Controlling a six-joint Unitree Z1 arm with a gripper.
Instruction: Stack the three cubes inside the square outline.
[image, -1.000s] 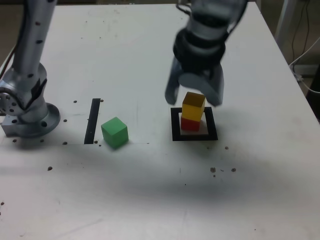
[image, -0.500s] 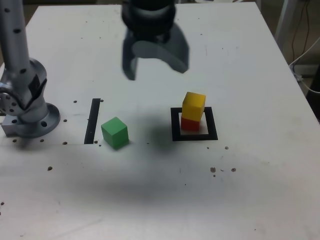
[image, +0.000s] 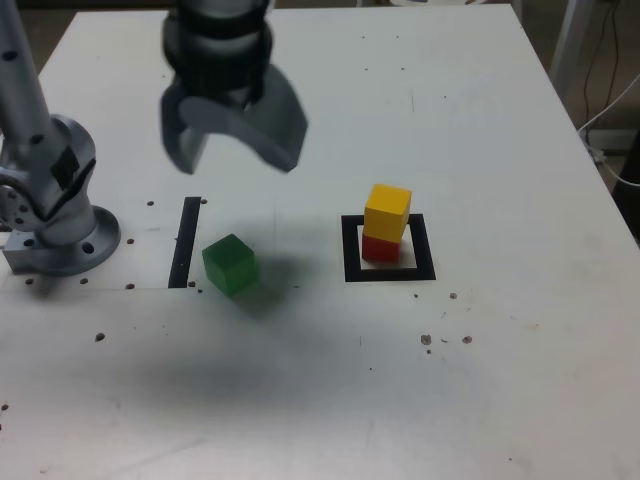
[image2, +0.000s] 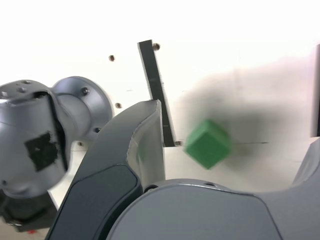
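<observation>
1. Gripper (image: 232, 135): jaws spread wide, nothing between them; it hangs above the table, roughly above the green cube in the exterior view.
2. Green cube: alone on the table (image: 320, 400), just beside the straight black strip (image: 186, 240), well apart from the square outline (image: 350, 250). In the wrist view the cube (image2: 208, 143) is blurred, so its exact turn against the jaws is hard to judge.
3. Square outline, contents: red cube (image: 380, 247) on the white centre, yellow cube (image: 388, 212) on top of it. The yellow one looks set slightly askew on the red.
4. Risk, pick-up: a descent off-centre could let one jaw tip land on the green cube and shove it against the strip, or clamp it corner-wise so it twists.
5. Risk, placing: the two-cube stack is narrow and apparently not square; a third cube set down off-centre, or a jaw brushing the yellow cube, would likely topple it out of the outline.
6. Risk, release: opening before the green cube sits flat could tip it off.
</observation>
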